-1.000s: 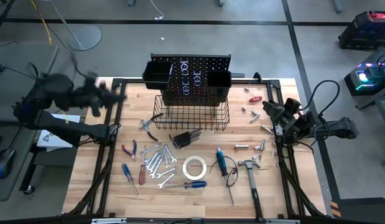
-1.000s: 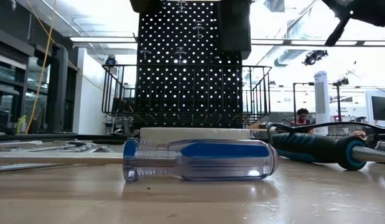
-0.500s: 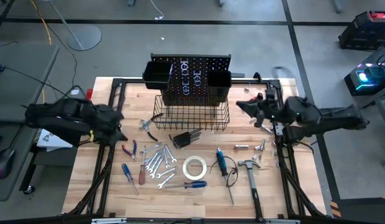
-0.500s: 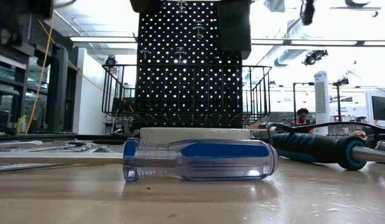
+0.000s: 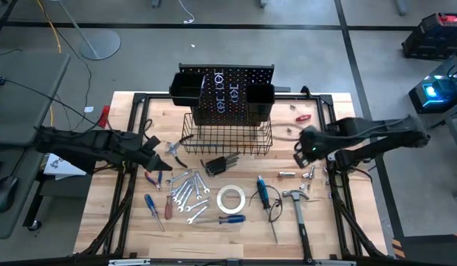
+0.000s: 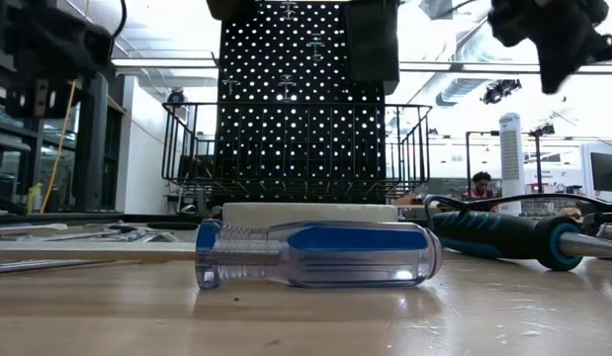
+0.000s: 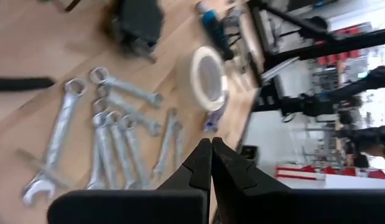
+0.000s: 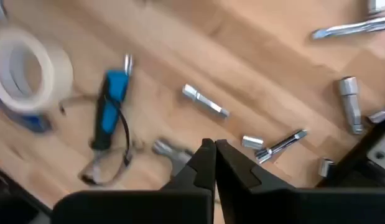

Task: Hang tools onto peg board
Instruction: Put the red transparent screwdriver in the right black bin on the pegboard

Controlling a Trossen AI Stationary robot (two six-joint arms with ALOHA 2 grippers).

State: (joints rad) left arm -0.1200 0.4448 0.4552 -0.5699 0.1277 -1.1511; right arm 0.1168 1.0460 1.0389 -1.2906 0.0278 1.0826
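— Tools (image 5: 190,193) scattered flat on table (image 5: 235,236), in front of upright peg board (image 5: 228,94); wrenches (image 7: 111,134) beside tape roll (image 5: 231,199).
— Left gripper (image 5: 156,154)?
— Shut, empty, above table's left edge near pliers (image 5: 156,177).
— Right gripper (image 5: 305,142)?
— Pinched shut too, holding nothing, over small bits (image 8: 208,102) right of basket (image 5: 228,138).

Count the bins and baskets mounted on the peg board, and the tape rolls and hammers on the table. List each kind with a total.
Black bins: 2
Wire basket: 1
Tape roll: 1
Hammer: 1
Total: 5
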